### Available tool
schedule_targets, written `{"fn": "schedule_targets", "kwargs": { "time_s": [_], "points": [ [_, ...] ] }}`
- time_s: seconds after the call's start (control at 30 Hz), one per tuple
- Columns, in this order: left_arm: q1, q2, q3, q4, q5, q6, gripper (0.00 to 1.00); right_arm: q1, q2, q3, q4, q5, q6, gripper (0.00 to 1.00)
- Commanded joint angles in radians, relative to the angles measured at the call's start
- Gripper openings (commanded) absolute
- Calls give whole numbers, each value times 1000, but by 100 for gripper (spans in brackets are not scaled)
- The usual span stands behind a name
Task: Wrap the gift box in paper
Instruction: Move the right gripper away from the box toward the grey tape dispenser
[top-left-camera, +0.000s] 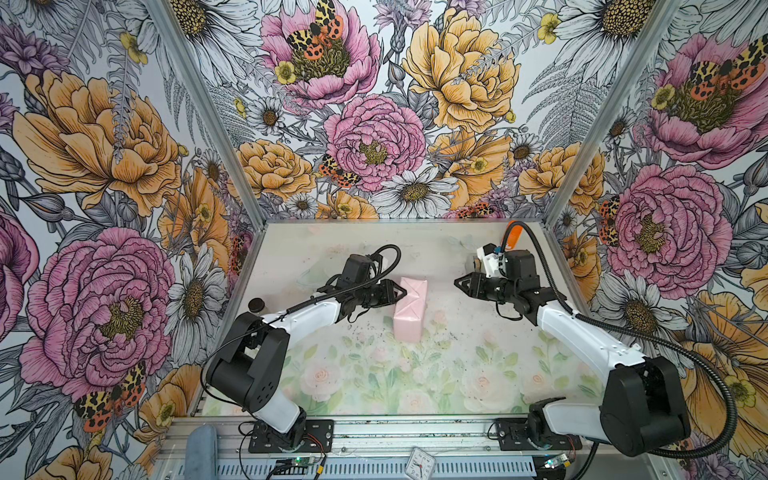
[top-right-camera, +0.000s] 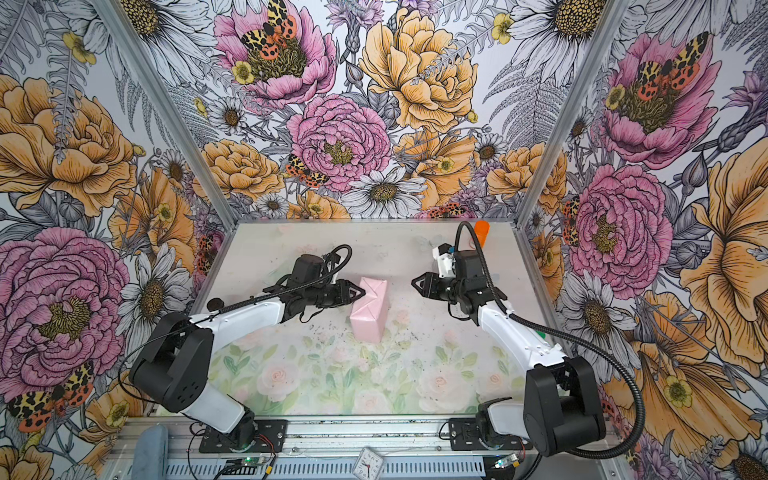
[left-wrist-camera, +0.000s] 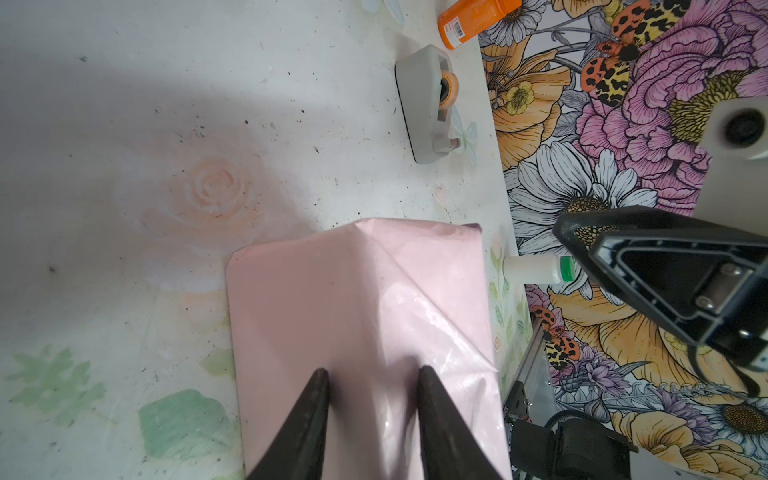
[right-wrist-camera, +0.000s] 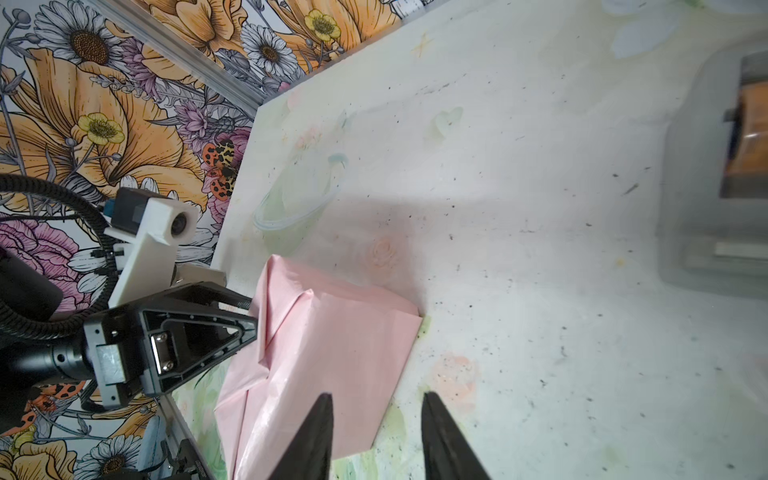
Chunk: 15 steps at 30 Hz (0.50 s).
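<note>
Left gripper (left-wrist-camera: 372, 372) jaws apart, tips at paper (left-wrist-camera: 357, 316); pink side out, gift box hidden inside, mid-table. Right gripper (right-wrist-camera: 378, 395) apart, empty, well clear. Bare table (top-left-camera: 374, 374) toward near edge. Tape dispenser (left-wrist-camera: 430, 104), orange bottle (left-wrist-camera: 473, 18) along right edge.

Pale pink paper (top-left-camera: 409, 309); table (top-left-camera: 374, 386) of faded roses and green leaves; orange bottle (left-wrist-camera: 473, 18); grey tape dispenser (left-wrist-camera: 419, 95); floral walls (top-left-camera: 104, 166).

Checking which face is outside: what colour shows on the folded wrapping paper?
The glossy creased paper shows pale pink, clearest in the left wrist view.
</note>
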Motion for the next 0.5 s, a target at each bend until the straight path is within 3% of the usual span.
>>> {"fn": "schedule_targets", "kwargs": {
  "time_s": [0.0, 0.17, 0.47],
  "points": [
    [-16, 38, -42, -93, -57, 32, 36, -83, 63, 64, -51, -122, -121, 37],
    [-19, 32, -45, -92, -53, 34, 37, -216, 231, 173, -118, -199, -219, 33],
    [-20, 36, -38, -96, -50, 36, 37, -315, 472, 355, -232, -232, -364, 31]
  ]
}}
